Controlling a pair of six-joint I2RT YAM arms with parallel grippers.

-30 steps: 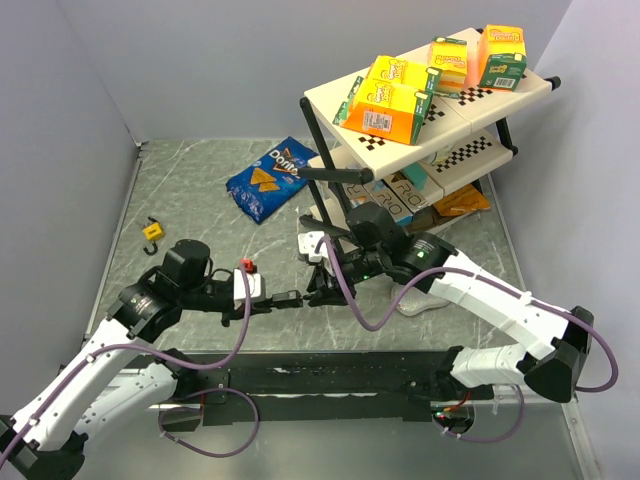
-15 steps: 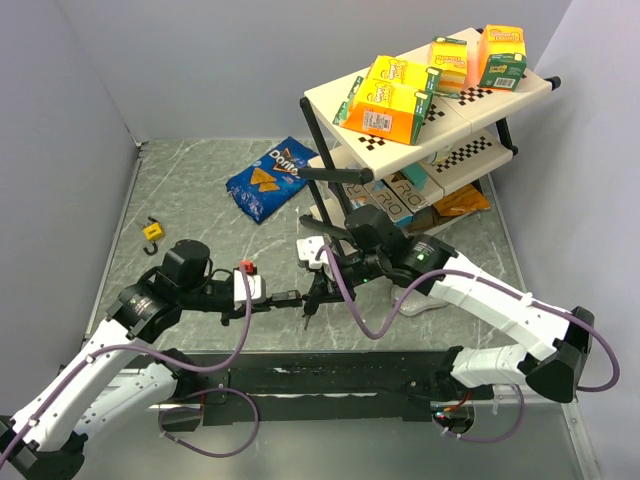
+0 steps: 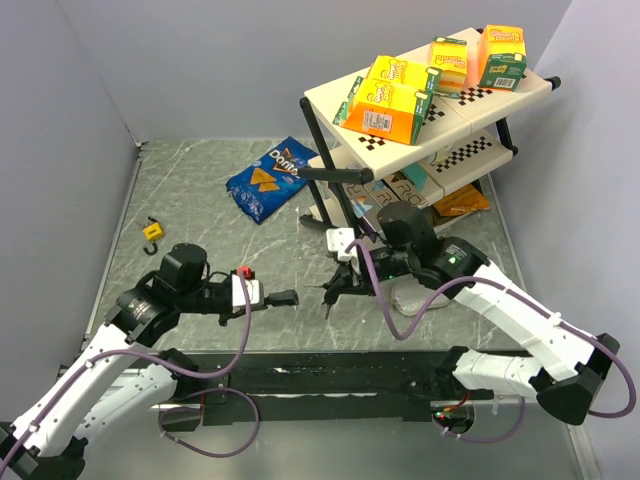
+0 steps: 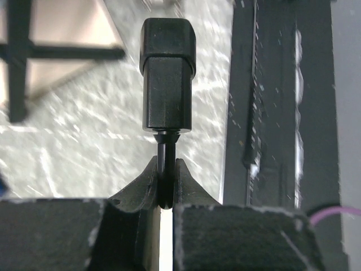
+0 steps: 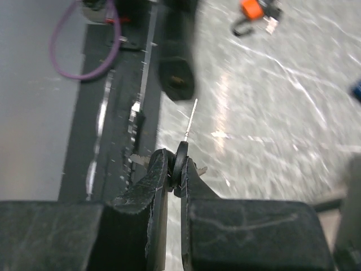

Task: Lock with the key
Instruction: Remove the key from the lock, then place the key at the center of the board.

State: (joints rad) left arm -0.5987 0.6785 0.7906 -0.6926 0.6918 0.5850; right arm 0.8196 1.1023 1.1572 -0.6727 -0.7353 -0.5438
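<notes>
The left gripper [image 3: 268,297] is clamped tight on the thin shackle of a small black rectangular padlock [image 3: 285,297], holding it over the grey marbled desk [image 3: 200,200]. Just beside the padlock and not touching it is a slim metal key [image 3: 328,296]. Its blade is angled toward the padlock, and its dark head is pinched between the closed fingers of the right gripper [image 3: 338,285].

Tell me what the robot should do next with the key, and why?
Probably the right gripper should carry the key away and put it down, as it has just been pulled out of the padlock. The left gripper pinches the black padlock by its shackle, bottom end toward the key. In the right wrist view the tip sits clear of the keyhole and slightly off to one side.
</notes>
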